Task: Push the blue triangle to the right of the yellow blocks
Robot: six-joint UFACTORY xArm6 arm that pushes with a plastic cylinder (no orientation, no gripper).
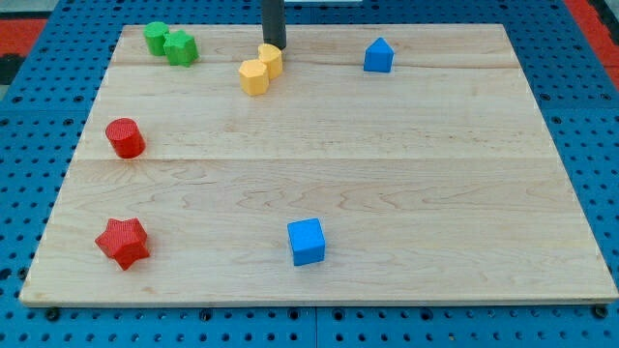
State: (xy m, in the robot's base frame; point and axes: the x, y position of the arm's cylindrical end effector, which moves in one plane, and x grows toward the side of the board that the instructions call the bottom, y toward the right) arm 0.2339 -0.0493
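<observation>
The blue triangle (378,55) lies near the view's top, right of centre. Two yellow blocks touch each other to its left: a larger one (253,76) and a smaller one (271,60) just above and right of it. My tip (275,45) stands just above the smaller yellow block, at or very near its top edge. The tip is well to the left of the blue triangle.
Two green blocks (156,38) (181,47) sit together at the top left. A red cylinder (125,137) is at the left, a red star (122,242) at the bottom left. A blue cube (307,241) lies at the bottom centre. The wooden board (435,193) lies on a blue pegboard.
</observation>
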